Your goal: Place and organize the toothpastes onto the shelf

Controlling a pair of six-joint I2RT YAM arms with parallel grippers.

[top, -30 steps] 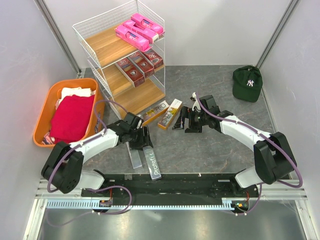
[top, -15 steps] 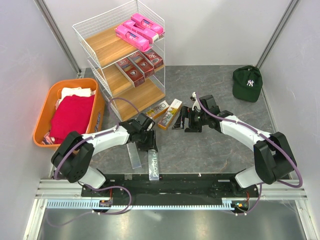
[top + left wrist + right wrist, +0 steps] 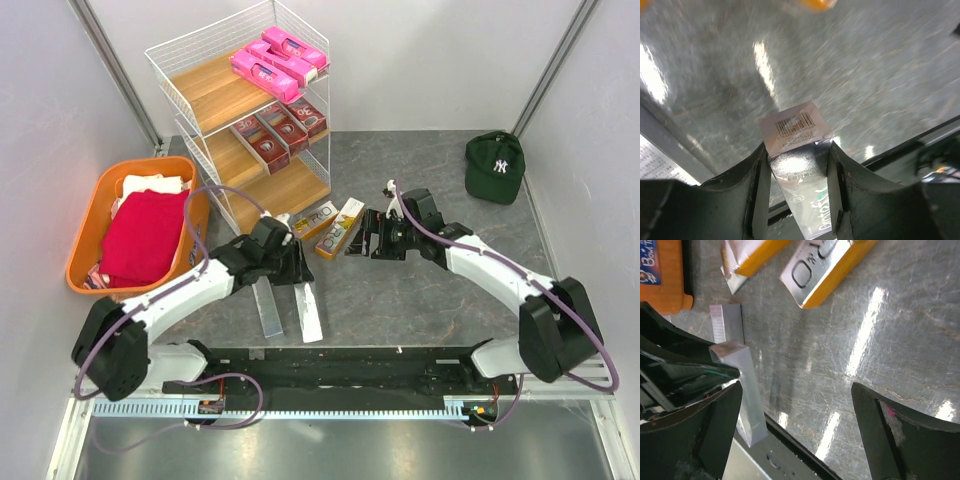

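Observation:
My left gripper [image 3: 298,282] is shut on one end of a silver-grey toothpaste box [image 3: 312,315]. The left wrist view shows the box [image 3: 795,131] clamped between both fingers [image 3: 756,200], barcode end outward. A second silver-grey box [image 3: 267,310] lies on the table beside it. Two gold-white-black boxes [image 3: 340,228] lie in front of the shelf [image 3: 205,95]. My right gripper [image 3: 366,236] is open and empty just right of them. The right wrist view shows two gold boxes [image 3: 825,265] ahead and the held silver box [image 3: 747,395] at the left. Pink boxes [image 3: 277,60] lie on the top board, dark red ones [image 3: 280,130] on the middle board.
An orange basket [image 3: 95,215] with red and white cloths stands left of the shelf. A dark green cap [image 3: 494,167] lies at the back right. The black rail [image 3: 380,365] runs along the table's near edge, just beyond the held box's far end.
The left gripper has swung right and back with the silver box. The box has tilted so glare hides the print on its upper face. The right gripper has risen slightly.

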